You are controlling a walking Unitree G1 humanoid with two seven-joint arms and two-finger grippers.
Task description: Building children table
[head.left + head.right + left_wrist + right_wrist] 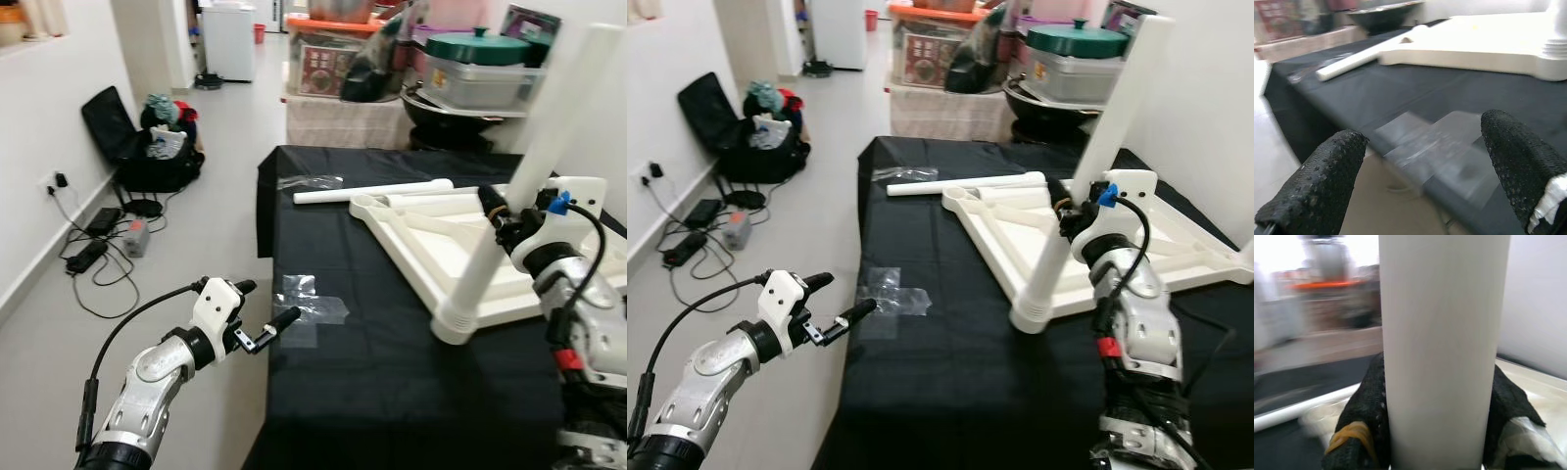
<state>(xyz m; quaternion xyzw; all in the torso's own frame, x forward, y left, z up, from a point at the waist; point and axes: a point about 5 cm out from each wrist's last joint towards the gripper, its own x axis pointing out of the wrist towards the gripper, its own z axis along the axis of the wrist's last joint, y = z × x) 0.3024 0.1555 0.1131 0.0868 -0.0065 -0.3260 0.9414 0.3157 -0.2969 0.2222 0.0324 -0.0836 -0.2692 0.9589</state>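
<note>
Black table point(392, 392): right gripper point(502, 217) clamps tilted white leg point(519, 186); left gripper point(263, 311) open.

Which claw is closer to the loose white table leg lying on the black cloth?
Right. The right claw grips the upright leg just beside the loose table leg; the left claw hovers open off the table's near-left edge, farther away.

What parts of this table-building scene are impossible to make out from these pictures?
- Whether the upright table leg is fully seated in its socket: the joint is too small in the eye views.
- The far edge of the upturned tabletop: cut off by the frame and hidden behind the right tool.
- The loose leg: blurred in the left wrist view.
- The clear plastic near the left tool: too faint to identify.
</note>
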